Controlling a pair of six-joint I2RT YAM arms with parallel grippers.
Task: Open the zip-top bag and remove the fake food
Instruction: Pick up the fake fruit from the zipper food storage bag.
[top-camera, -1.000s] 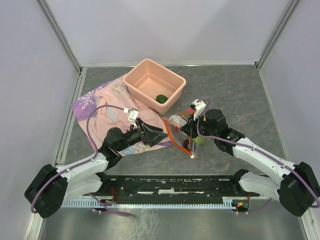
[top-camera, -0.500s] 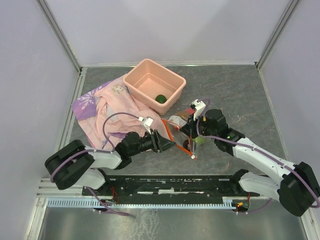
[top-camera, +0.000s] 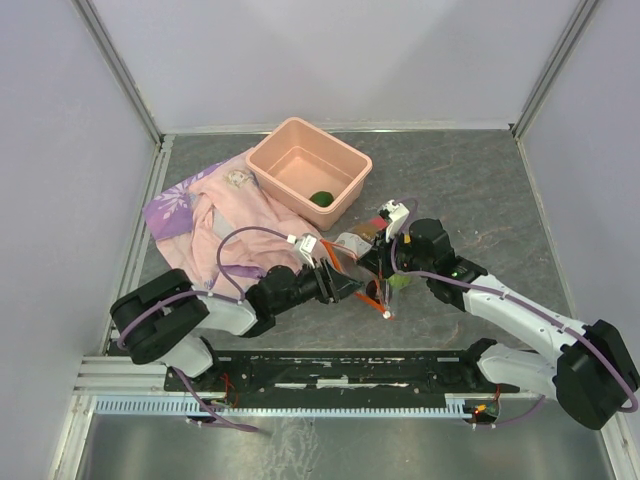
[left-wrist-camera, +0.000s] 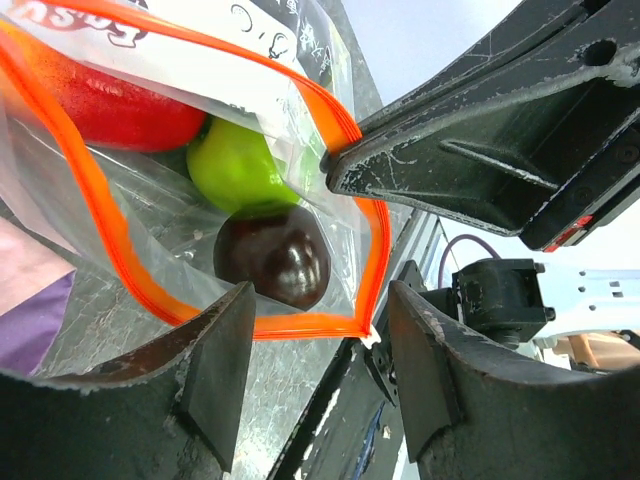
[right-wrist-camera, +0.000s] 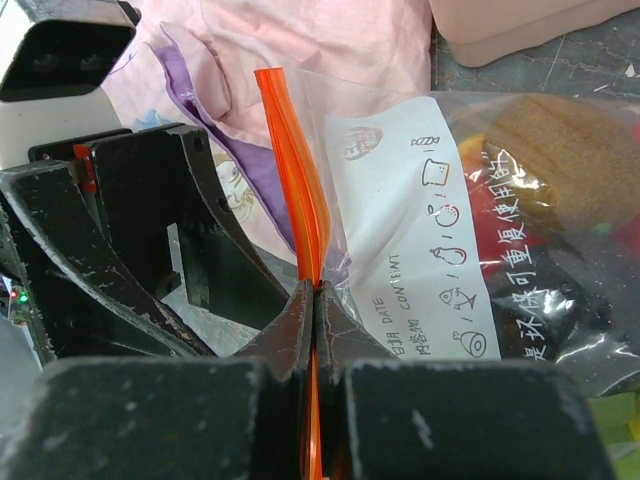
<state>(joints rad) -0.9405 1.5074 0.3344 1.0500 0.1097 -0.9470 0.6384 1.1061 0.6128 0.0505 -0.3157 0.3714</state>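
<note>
The zip-top bag (top-camera: 362, 262) lies in front of the tub, its orange-red mouth held open. My right gripper (top-camera: 379, 270) is shut on one side of the zip strip (right-wrist-camera: 300, 210). My left gripper (top-camera: 343, 284) is open at the bag's mouth, with the lower strip between its fingers (left-wrist-camera: 215, 370) in the left wrist view. Inside I see fake food: a red piece (left-wrist-camera: 115, 100), a green one (left-wrist-camera: 240, 170) and a dark purple-brown one (left-wrist-camera: 272, 255) nearest the opening. The white slider (left-wrist-camera: 368, 338) sits at the strip's corner.
A salmon-pink tub (top-camera: 290, 150) stands behind the bag, with one green piece (top-camera: 322, 198) inside. The pink-and-purple cloth (top-camera: 215, 210) lies to the left, under my left arm. Pale lavender walls surround the table on three sides.
My left arm has swung right, off the cloth, and brought its open gripper up to the bag's mouth. My right gripper has held the zip strip in place.
</note>
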